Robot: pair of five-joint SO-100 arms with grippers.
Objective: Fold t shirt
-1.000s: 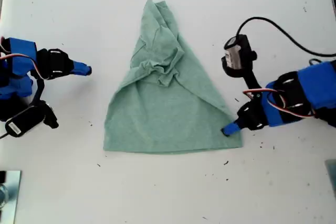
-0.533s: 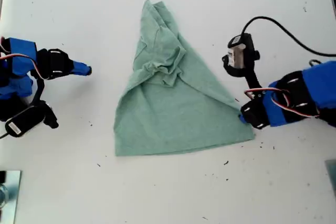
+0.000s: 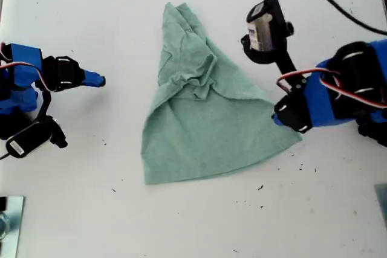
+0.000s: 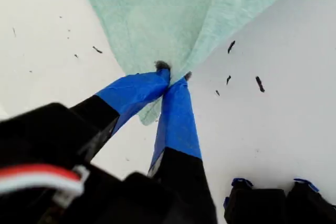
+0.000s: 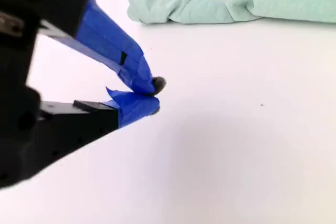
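The t shirt [image 3: 202,119], soft sage-green knit bunched into a rough triangle, lies mid-bench [image 3: 193,228], white and speckled. My first gripper [image 4: 172,80] pinches its corner between blue-taped fingers. My second gripper [image 5: 152,94], well apart from the shirt, has its fingers together, empty.

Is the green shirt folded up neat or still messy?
Still messy. The t-shirt lies in a rough triangle on the table, bunched and wrinkled in the middle, with my first claw pinching one corner.
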